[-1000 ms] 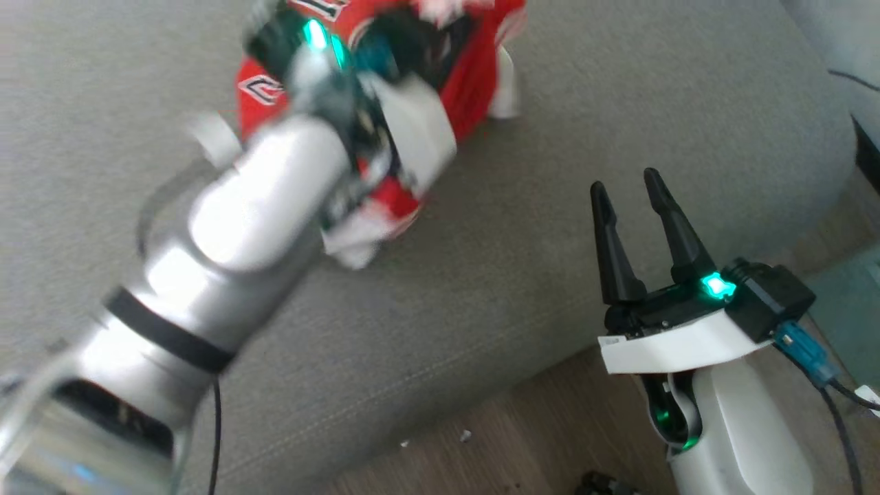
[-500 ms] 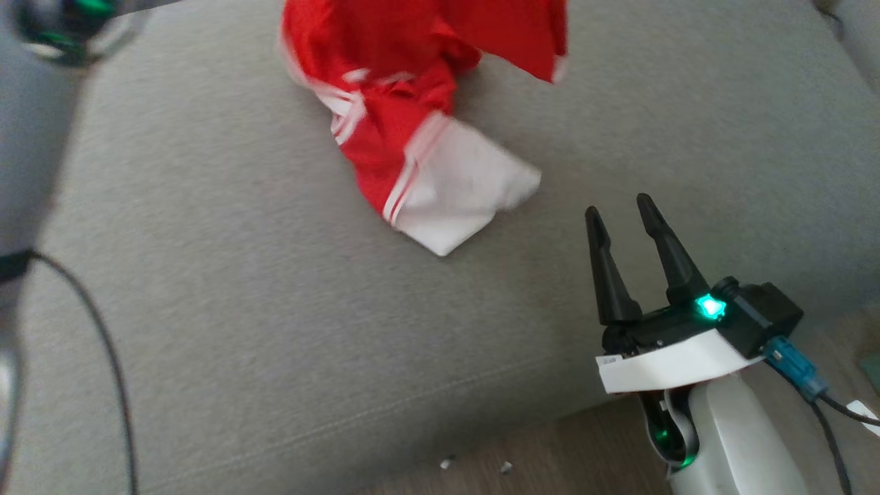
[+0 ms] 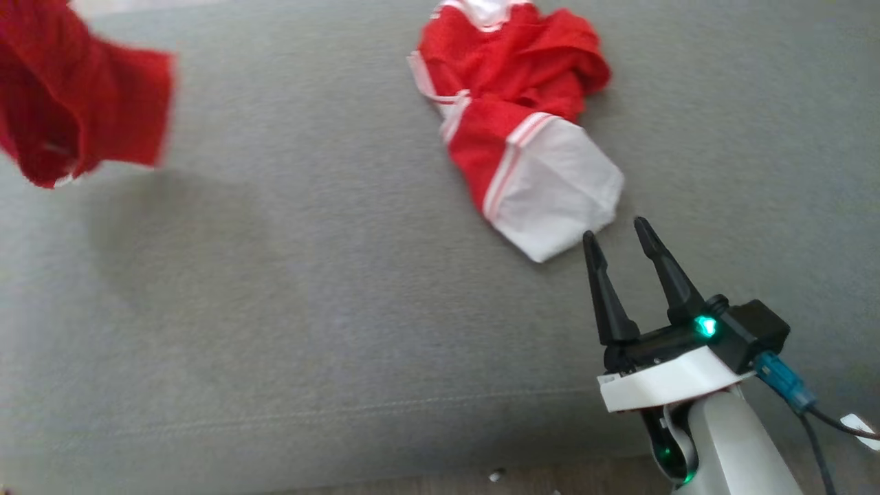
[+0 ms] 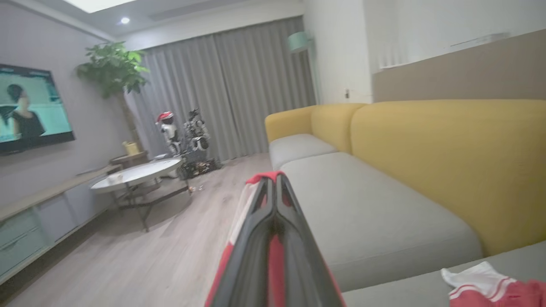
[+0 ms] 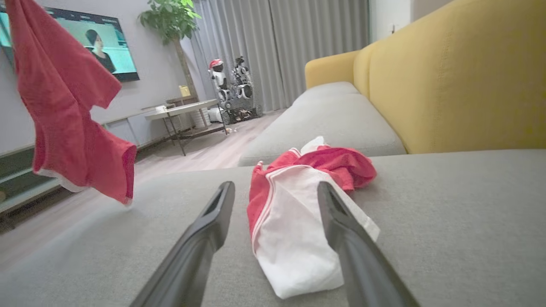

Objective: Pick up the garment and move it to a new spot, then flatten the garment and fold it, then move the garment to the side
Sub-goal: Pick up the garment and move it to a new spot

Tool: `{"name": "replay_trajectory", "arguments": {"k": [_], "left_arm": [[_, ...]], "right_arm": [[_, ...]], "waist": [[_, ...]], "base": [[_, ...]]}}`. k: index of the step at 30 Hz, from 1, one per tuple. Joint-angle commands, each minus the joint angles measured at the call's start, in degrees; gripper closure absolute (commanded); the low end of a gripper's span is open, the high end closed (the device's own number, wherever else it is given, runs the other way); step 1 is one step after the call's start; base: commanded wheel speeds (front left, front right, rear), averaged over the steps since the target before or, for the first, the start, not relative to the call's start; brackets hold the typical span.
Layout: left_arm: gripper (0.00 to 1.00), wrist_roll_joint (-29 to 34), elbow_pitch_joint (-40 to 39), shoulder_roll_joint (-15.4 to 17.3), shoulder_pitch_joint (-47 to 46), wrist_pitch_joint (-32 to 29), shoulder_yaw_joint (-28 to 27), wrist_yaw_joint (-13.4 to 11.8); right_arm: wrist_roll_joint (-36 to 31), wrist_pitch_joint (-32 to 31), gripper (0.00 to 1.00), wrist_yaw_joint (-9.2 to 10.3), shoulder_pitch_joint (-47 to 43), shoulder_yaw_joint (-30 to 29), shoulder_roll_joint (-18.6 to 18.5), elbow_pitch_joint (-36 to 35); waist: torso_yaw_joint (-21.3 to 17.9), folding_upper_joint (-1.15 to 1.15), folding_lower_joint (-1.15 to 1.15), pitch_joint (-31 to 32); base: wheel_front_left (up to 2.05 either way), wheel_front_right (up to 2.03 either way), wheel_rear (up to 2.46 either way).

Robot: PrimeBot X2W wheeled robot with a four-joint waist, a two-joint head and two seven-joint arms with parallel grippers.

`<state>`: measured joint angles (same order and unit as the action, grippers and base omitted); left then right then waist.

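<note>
A plain red garment (image 3: 75, 96) hangs in the air at the far left of the head view, off the grey sofa seat (image 3: 289, 295). In the right wrist view the same red garment (image 5: 72, 119) dangles at the left. My left gripper (image 4: 273, 181) is shut on the garment's red fabric, which shows between and beside its fingers. A second, crumpled red-and-white garment (image 3: 522, 137) lies on the seat. My right gripper (image 3: 615, 230) stands open just short of that garment's white end, and the red-and-white garment (image 5: 298, 213) lies between and beyond its open fingers.
The yellow sofa back (image 5: 460, 76) rises behind the seat. The seat's front edge (image 3: 344, 412) meets wood floor (image 4: 162, 238). Out in the room stand a round table (image 4: 136, 172), a wall TV (image 4: 30, 106), a plant (image 4: 113, 68) and another robot (image 4: 183, 132) by the curtains.
The left arm has lifted the red garment off the pile and carried it up and left, leaving the head view. The head camera has shifted. The right gripper stays open.
</note>
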<state>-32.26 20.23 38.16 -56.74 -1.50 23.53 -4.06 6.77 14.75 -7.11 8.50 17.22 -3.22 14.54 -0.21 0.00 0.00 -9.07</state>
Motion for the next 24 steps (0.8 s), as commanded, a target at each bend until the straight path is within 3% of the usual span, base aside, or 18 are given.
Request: {"name": "replay_trajectory", "arguments": {"k": [1, 6, 10, 18, 19, 20, 21, 24], "left_arm": [[1.00, 0.0, -0.9, 3.5, -2.3, 1.0, -3.1, -0.2], [1.00, -2.5, 4.9, 2.9, 1.4, 5.4, -4.8, 0.7], [1.00, -0.3, 10.6, 3.5, 3.6, 8.2, -3.7, -0.1], [1.00, -2.5, 23.6, -0.3, 8.7, 11.9, -4.0, -1.1], [0.78, -3.1, 25.1, -1.0, 9.3, 12.3, -4.3, -1.1], [0.35, -3.9, 26.4, -1.7, 9.7, 12.6, -4.7, -1.1], [0.00, -4.7, 27.5, -2.3, 10.0, 13.1, -5.3, -1.0], [0.00, -5.3, 29.4, -3.6, 10.6, 14.7, -6.0, -1.0]], "right_arm": [[-0.3, 0.3, 0.00, -0.37, 0.6, 1.2, 0.3, -1.6], [-1.6, 0.3, 0.00, -0.37, 0.2, 1.1, 0.3, -1.2], [-2.3, 0.3, 0.00, -0.37, 0.4, 1.2, 0.3, -1.4], [-3.6, 0.3, 0.00, -0.37, 1.3, 1.7, 0.3, -1.4], [-3.8, 0.3, 0.00, -0.37, 1.5, 1.8, 0.3, -1.3], [-3.9, 0.3, 0.00, -0.37, 1.7, 1.8, 0.3, -1.3], [-3.9, 0.3, 0.00, -0.37, 1.9, 1.7, 0.3, -1.4], [-3.6, 0.3, 0.00, -0.37, 2.4, 1.3, 0.3, -1.6]], "waist": [[2.0, 0.00, 0.00, 0.0], [4.3, 0.00, 0.00, -1.2], [4.9, 0.00, 0.00, -2.8], [3.5, 0.00, 0.00, -6.2], [3.1, 0.00, 0.00, -6.5], [2.8, 0.00, 0.00, -6.7], [2.5, 0.00, 0.00, -6.9], [1.9, 0.00, 0.00, -6.9]], "base": [[0.00, 0.00, 0.00], [0.00, 0.00, 0.00], [0.00, 0.00, 0.00], [0.00, 0.00, 0.00], [0.00, 0.00, 0.00], [0.00, 0.00, 0.00], [0.00, 0.00, 0.00], [0.00, 0.00, 0.00]]}}
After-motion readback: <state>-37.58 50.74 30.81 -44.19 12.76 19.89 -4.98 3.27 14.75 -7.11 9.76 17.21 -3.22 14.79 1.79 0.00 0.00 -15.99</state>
